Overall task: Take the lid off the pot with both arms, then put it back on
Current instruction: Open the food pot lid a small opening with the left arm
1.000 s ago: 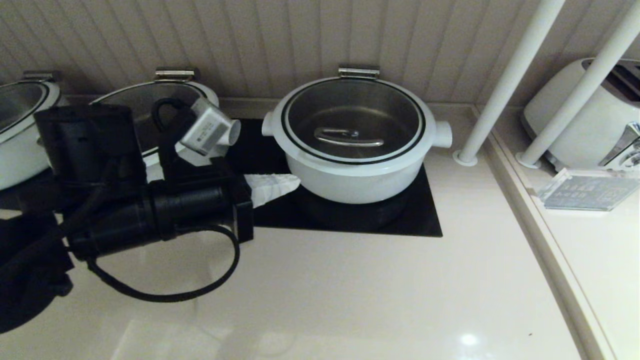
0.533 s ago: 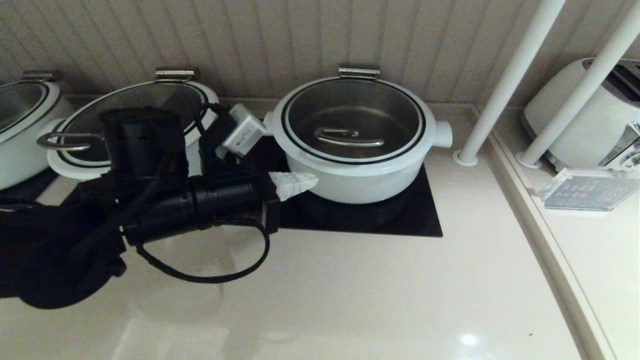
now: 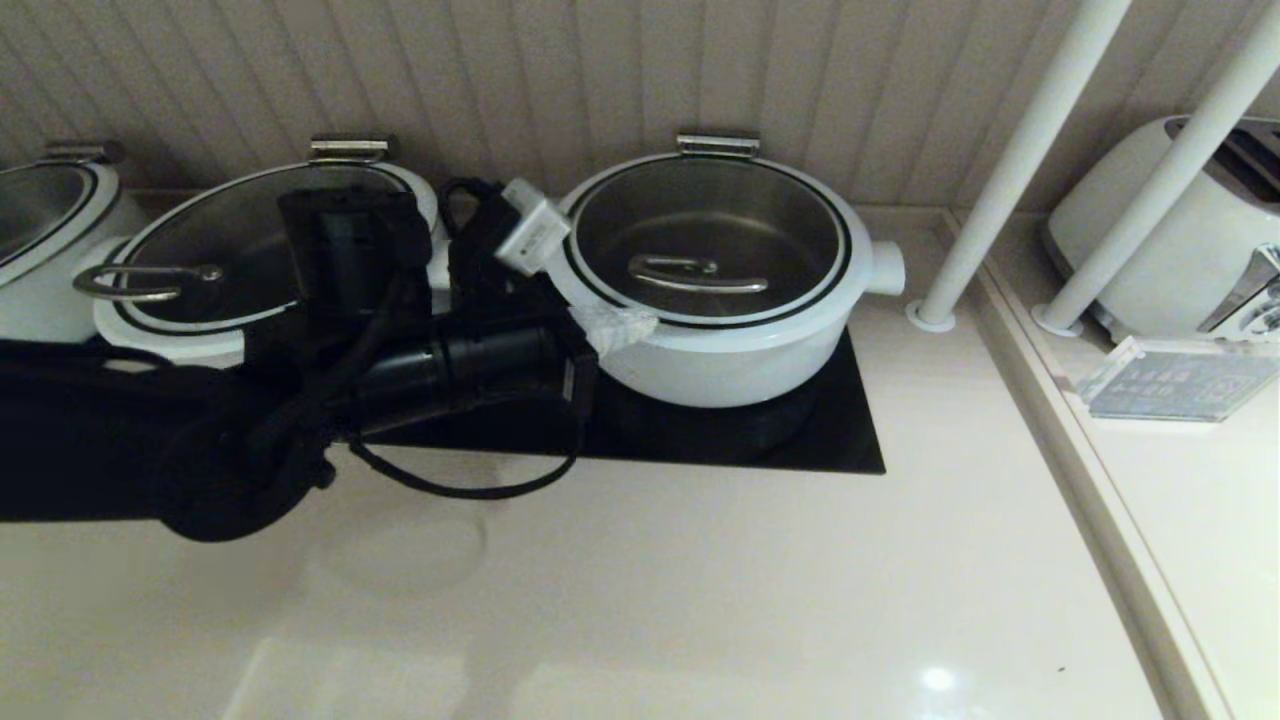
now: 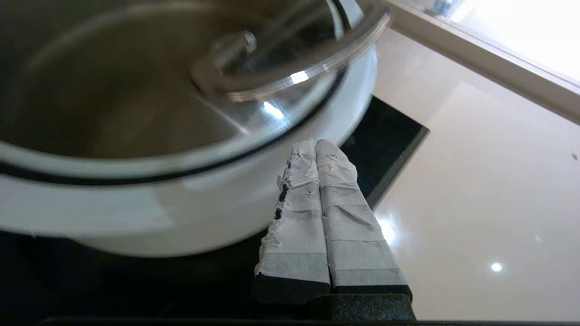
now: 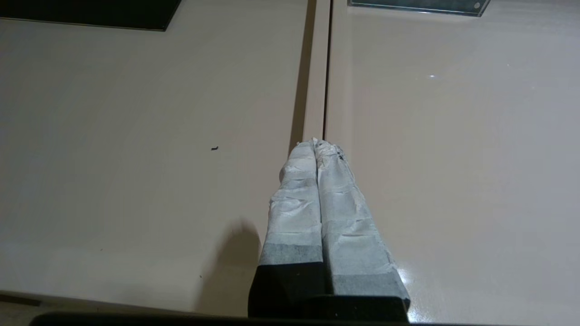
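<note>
Head view: over the last second I had brought the left claw (image 3: 625,325) in from beside the pot (image 3: 715,345) to its near-left rim, fingers pressed together, empty. Lid (image 3: 705,240) sat closed on the pot, on the black hob. Right claw (image 5: 317,147) hung closed over bare worktop (image 5: 136,136), gripping nothing. I judged the approach unfinished; lift not begun.

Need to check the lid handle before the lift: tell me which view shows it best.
Head view: the lid handle lies whole and unobstructed atop the lid. Left wrist view catches only a blurred part of it. Right wrist view shows just the counter.
</note>
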You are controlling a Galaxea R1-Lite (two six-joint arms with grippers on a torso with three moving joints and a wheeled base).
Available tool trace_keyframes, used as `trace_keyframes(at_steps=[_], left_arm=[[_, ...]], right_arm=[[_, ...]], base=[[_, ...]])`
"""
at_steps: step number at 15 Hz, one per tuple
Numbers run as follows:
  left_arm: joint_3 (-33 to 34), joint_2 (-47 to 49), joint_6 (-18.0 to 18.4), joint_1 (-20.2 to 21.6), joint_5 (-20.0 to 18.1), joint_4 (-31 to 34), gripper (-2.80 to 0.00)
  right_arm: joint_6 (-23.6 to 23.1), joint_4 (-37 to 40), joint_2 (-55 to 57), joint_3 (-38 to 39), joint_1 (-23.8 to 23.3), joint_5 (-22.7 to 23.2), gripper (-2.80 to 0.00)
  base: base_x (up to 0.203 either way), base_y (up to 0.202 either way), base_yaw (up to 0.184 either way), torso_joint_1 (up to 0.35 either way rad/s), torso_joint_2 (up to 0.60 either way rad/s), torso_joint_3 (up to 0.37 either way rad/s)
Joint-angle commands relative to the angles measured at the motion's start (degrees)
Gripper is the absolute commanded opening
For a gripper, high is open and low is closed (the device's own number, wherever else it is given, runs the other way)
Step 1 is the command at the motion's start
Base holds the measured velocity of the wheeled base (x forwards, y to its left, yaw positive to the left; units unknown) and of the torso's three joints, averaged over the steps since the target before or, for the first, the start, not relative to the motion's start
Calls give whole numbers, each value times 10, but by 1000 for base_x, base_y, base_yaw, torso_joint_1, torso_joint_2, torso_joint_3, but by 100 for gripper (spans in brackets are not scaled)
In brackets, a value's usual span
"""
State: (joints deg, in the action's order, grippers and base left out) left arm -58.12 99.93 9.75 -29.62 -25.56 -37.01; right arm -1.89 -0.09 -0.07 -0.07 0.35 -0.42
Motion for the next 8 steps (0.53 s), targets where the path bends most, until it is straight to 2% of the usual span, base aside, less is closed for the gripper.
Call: trace_keyframes(at_steps=[1, 8], left_arm=[[-20, 16, 1, 0, -1, -2, -280], [-59, 45, 15, 0, 0, -3, -280]], right_arm=[[0, 0, 1, 0, 0, 0, -280], [1, 0, 1, 0, 1, -1, -280]], base=[[0, 0, 0, 0, 0, 0], [0, 0, 0, 0, 0, 0]])
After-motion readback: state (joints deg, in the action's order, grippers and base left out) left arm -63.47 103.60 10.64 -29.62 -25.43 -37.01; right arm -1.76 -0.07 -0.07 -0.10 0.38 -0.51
